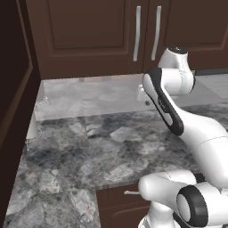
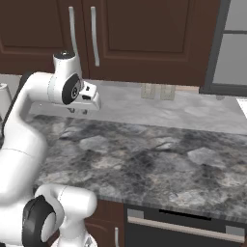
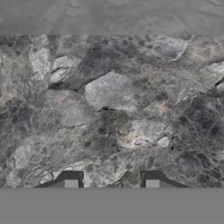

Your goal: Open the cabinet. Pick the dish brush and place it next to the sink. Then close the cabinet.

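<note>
Gripper (image 3: 111, 183) hangs over the grey marble counter (image 3: 113, 105), pointing down at it; in the hand view 2 finger tips (image 3: 71, 183) stand apart w/ bare stone between them, nothing held. Gap looks moderate, neither pinched nor spread wide.

Counts, left to right. Left base view: 1 closed dark door panel (image 1: 13, 111) along the left edge, 1 pale upright item (image 1: 33, 127) on the counter beside it (can't tell what), then the cabinet (image 1: 89, 35) on the back wall w/ 2 doors, both flat to the frame, and 2 vertical silver bar handles (image 1: 137, 33) side by side at the seam. Below the counter edge, 1 brown drawer front (image 1: 120, 198) w/ a short handle. Arm (image 1: 178, 120) reaches up from lower right.

Right base view adds what the left lacks: the gripper itself (image 2: 79, 110) low over the counter near the back wall, 2 beige outlet plates (image 2: 157, 91) on the backsplash, 1 black dishwasher front (image 2: 188, 226) w/ wide bar, 1 grey-framed panel (image 2: 231, 43) at far right. The same 2 handles sit just above the wrist.
</note>
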{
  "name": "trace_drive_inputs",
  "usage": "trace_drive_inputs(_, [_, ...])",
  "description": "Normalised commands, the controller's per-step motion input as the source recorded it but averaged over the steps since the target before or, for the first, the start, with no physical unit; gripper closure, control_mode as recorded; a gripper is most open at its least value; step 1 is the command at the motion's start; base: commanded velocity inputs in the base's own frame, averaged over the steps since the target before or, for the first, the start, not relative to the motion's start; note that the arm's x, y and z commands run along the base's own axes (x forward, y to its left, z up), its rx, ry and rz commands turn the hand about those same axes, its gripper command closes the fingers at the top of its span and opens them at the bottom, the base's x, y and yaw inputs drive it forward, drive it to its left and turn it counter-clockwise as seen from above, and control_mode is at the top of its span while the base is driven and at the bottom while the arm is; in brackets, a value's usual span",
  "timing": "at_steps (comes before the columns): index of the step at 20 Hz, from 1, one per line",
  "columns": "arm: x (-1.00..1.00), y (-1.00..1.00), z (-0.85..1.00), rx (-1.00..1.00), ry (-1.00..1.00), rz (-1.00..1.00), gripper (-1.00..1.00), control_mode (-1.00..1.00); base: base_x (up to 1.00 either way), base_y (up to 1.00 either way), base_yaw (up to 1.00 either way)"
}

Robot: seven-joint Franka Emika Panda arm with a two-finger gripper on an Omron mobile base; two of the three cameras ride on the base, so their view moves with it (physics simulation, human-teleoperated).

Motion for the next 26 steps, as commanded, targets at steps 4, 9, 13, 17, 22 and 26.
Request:
trace_drive_inputs(4, [-0.06, 0.07, 0.0, 0.0, -0.19, -0.08, -1.0, -1.0, 0.0, 0.0, 0.0])
trace_drive_inputs(9, [-0.48, 0.0, 0.28, 0.01, -0.41, -0.17, -1.0, -1.0, 0.0, 0.0, 0.0])
trace_drive_inputs(13, [-0.41, 0.0, 0.61, 0.0, -0.34, -0.14, -1.0, -1.0, 0.0, 0.0, 0.0])
trace_drive_inputs(17, [-0.13, 0.12, 0.7, 0.0, -0.22, -0.15, -1.0, -1.0, 0.0, 0.0, 0.0])
trace_drive_inputs(22, [-0.04, 0.0, 0.8, 0.0, -0.16, -0.16, -1.0, -1.0, 0.0, 0.0, 0.0])
trace_drive_inputs(26, [0.0, 0.03, 0.72, 0.0, -0.06, -0.03, -1.0, -1.0, 0.0, 0.0, 0.0])
